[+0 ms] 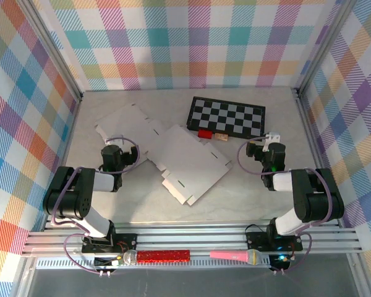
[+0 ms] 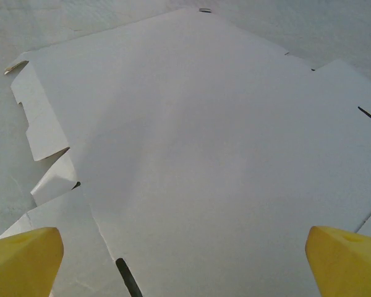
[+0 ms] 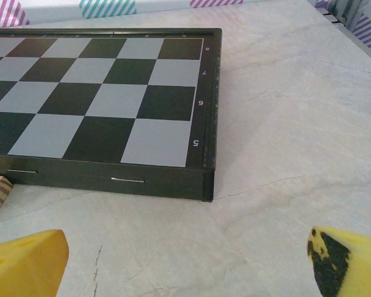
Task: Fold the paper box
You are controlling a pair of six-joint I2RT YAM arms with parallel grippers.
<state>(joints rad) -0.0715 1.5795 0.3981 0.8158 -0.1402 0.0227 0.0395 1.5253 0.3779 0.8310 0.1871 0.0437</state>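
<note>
Both the left gripper (image 2: 185,266) and right gripper (image 3: 185,263) held jaws wide apart, empty, the flat paper box (image 2: 204,154) just ahead of the left one, folding seemingly unstarted, needing a flap gripped next.

The flat paper box (image 1: 185,158) lies low on the table (image 1: 235,201), so a gripper can pass over it freely. At the back right, the chessboard (image 1: 227,116) stands a little higher. A red block (image 1: 204,133) and a wooden block (image 1: 220,136) lie just at its near edge and narrow the gap to the box. Right of the chessboard the table is bare. Checked walls (image 1: 25,111) close the left, right and back sides.
</note>
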